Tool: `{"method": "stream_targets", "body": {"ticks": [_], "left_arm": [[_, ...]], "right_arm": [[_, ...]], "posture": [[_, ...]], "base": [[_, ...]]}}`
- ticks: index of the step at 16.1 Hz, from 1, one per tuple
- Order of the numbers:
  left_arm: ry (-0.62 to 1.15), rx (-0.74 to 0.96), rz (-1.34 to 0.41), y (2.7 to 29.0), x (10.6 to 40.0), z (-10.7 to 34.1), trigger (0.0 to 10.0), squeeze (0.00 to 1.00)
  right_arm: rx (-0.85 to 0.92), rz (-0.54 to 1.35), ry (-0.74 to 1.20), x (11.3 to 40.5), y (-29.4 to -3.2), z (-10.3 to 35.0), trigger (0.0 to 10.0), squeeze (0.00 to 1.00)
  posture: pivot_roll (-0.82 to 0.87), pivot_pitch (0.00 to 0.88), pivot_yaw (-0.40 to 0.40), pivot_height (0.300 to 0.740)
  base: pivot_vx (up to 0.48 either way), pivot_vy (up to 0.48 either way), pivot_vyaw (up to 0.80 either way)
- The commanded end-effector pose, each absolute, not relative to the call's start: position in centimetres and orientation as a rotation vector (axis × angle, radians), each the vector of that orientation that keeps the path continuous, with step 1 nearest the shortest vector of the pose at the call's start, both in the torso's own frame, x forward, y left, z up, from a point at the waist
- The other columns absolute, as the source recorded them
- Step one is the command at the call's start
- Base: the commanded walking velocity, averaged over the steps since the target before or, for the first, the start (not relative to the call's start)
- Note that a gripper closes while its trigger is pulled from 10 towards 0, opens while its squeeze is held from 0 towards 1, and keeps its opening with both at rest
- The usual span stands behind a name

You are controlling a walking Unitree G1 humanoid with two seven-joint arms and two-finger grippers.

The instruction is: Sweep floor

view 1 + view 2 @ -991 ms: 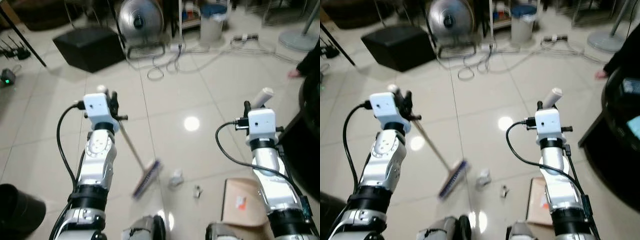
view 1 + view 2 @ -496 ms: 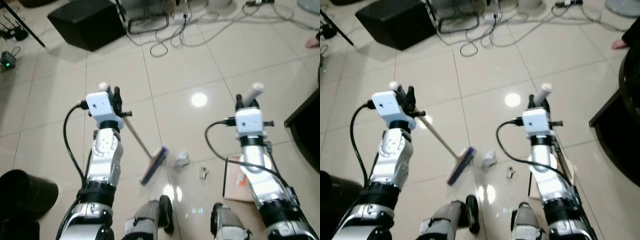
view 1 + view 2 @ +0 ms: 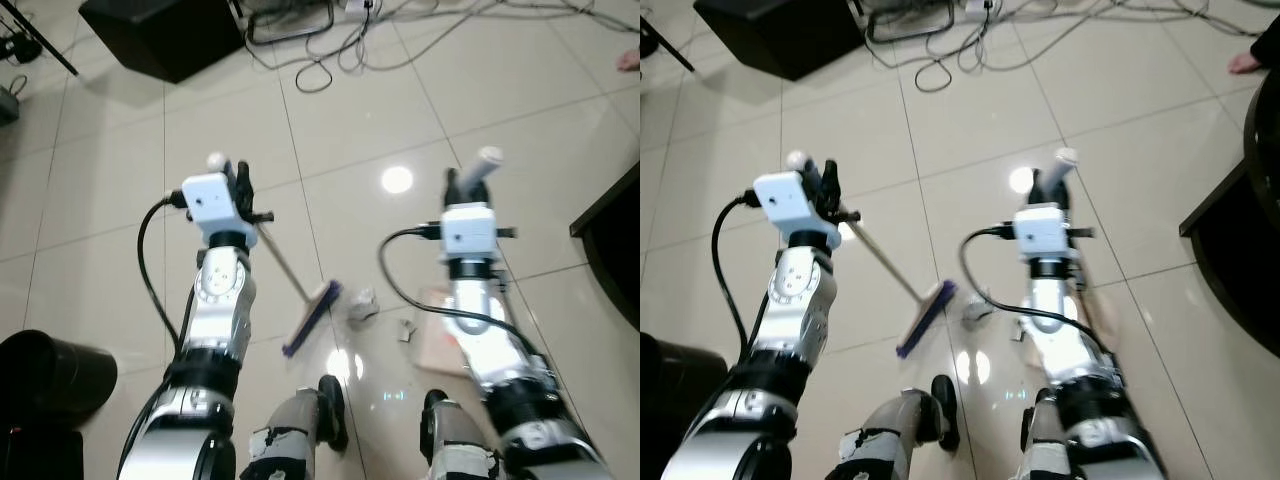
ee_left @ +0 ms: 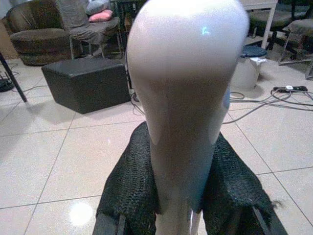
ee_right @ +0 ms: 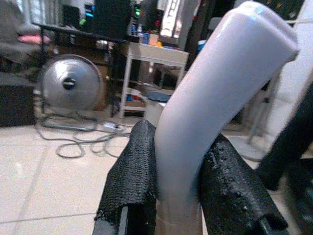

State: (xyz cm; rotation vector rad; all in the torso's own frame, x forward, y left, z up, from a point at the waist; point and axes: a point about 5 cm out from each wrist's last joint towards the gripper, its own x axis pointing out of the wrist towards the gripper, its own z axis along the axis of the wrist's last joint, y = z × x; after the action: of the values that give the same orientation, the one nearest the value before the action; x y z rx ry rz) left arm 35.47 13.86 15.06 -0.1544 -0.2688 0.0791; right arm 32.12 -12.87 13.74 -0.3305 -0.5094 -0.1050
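Sweeping is under way, and the job looks only partly done. The left gripper is closed tight around the top of the broom handle, and its black fingers squeeze the pale rounded grip from both sides. The thin stick slants down from that grip to the purple brush head, which rests on the tiled floor just in front of the robot's feet.

Just beside the brush head, on the robot's right, lies a crumpled scrap of paper. A smaller scrap lies a little further to the right. Near that, partly hidden under the right arm, is a flat brown dustpan on the tiles. The right gripper is closed on the pale dustpan handle, which sticks up past its fingers.

I think the next move is to push the brush head sideways, toward the right, so both scraps slide onto the pan. The pan edge must sit flat on the tiles, or the bits may slip under it.

Both arms are bent and held up in front of the body, well apart. Far from the brush head, cables and a black box sit at the back.
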Motion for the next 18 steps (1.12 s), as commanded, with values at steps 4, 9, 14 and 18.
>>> {"method": "stream_targets", "body": {"ticks": [4,9,14,18], "left_arm": [[-0.251,-0.175,0.096,14.0,35.4,14.2,10.0,0.0],[-0.202,-0.22,0.091,13.1,34.8,13.0,10.0,0.0],[-0.152,-0.495,0.194,11.3,34.2,13.3,10.0,0.0],[-0.165,-0.638,0.201,10.5,35.0,15.1,10.0,0.0]], "right_arm": [[-0.292,-0.011,-0.491,31.5,-9.5,12.5,10.0,0.0],[-0.263,-0.034,-0.438,31.7,-9.4,11.7,10.0,0.0],[-0.187,-0.11,-0.409,32.4,-10.5,12.0,10.0,0.0],[-0.164,-0.099,-0.397,32.4,-10.6,11.9,10.0,0.0]], "posture": [[0.18,0.378,0.248,0.74],[0.19,0.372,0.243,0.74],[0.17,0.365,0.232,0.74],[0.16,0.353,0.219,0.74]], "base": [[0.0,0.0,0.0],[0.0,0.0,0.0],[0.0,0.0,0.0],[0.0,0.0,0.0]]}}
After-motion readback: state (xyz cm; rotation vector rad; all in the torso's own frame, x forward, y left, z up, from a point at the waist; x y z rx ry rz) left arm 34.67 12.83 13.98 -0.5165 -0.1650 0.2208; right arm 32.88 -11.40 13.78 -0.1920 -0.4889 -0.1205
